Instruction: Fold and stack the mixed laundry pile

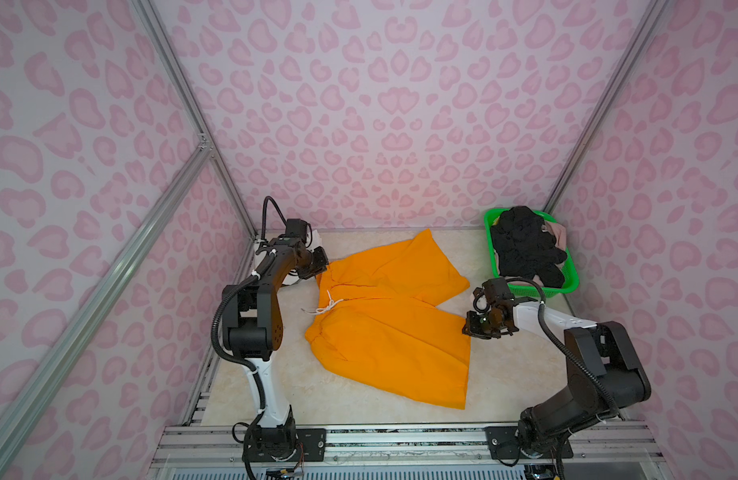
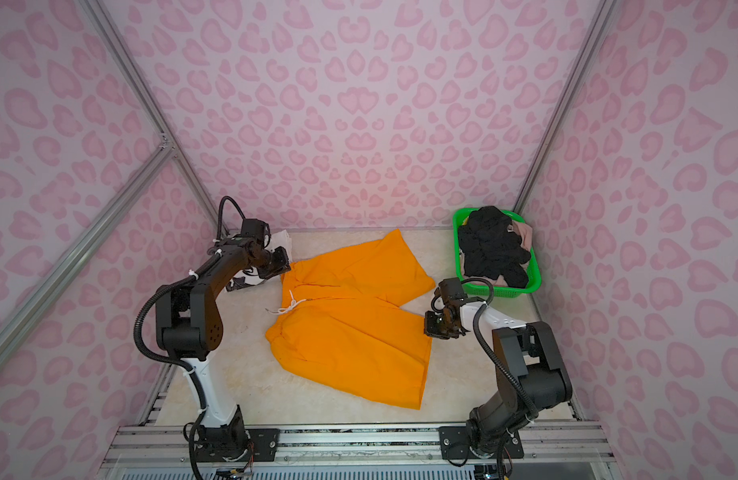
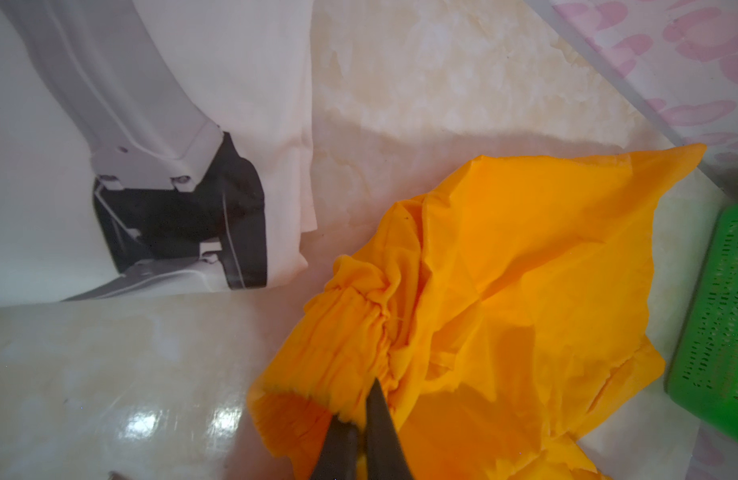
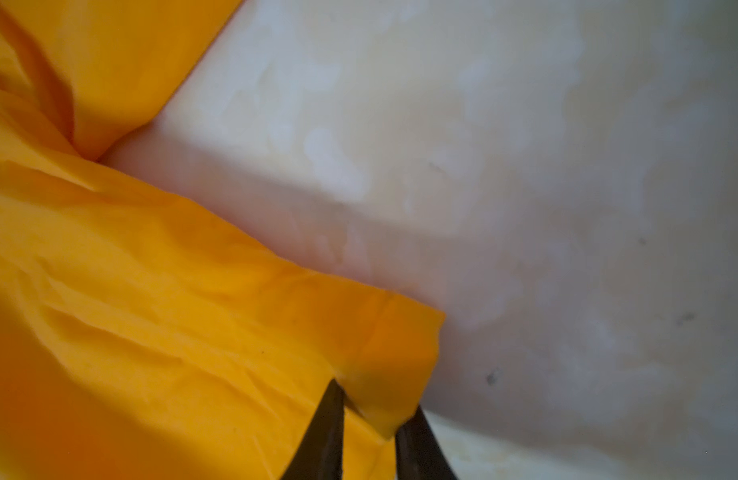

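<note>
The bright orange shorts (image 1: 384,316) (image 2: 350,324) lie spread flat mid-table, their white drawstring (image 1: 328,305) on top. My left gripper (image 1: 319,266) (image 3: 359,399) is shut on the gathered waistband at its far left corner. My right gripper (image 1: 468,328) (image 4: 371,399) is closing on the hem corner of the near leg, with orange cloth (image 4: 151,311) filling the narrow gap between its fingers. A white T-shirt with black print (image 3: 109,124) (image 2: 282,241) lies folded behind the left arm. The black knit piece (image 1: 525,245) and the beige-pink piece (image 1: 558,232) sit in the basket.
The green mesh basket (image 1: 490,232) (image 3: 720,311) stands at the back right corner, just behind the right wrist. Pink patterned walls close in the table on three sides. Both arm bases are bolted to a metal rail (image 1: 400,440) along the front edge.
</note>
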